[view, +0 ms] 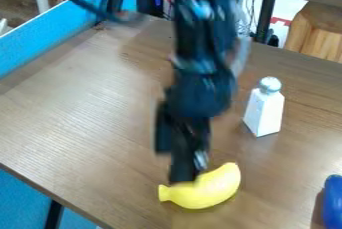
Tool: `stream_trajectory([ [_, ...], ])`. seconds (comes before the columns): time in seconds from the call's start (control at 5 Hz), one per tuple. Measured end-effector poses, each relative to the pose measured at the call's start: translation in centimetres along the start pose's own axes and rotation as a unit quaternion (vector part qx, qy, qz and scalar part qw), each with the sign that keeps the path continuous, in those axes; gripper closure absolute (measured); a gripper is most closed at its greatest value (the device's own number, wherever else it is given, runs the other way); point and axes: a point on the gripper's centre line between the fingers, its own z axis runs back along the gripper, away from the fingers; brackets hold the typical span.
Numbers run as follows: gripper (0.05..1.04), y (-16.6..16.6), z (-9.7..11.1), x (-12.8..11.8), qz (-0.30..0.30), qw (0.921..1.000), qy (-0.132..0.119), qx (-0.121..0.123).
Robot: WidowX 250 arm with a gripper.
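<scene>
The yellow toy banana [212, 189] lies on the table [80, 118] at the lower centre of the frame; the black gripper [185, 177] hangs down over its left half, at or very near its upper side; I cannot tell how far open the gripper is, or whether it has hold of the banana; the work seems to be at the point of contact, with a lift looking not yet done; the white shaker [264, 110] stands upright, right of centre; a blue object [332, 203] sits at the lower right edge; a blue panel [40, 35] runs along the upper left.
</scene>
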Motion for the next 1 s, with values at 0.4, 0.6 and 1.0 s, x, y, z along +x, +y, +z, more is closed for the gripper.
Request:
stream_trajectory([
  [0.4, 0.083, 6.3, 5.6, 0.3, 0.062, 0.9954, -0.073, -0.006],
  [0.6, 0.083, 10.1, 6.8, 2.4, 0.091, 0.9917, -0.091, 0.004],
  [1.0, 0.083, 12.1, 7.9, 2.4, 0.120, 0.9889, -0.079, 0.037],
])
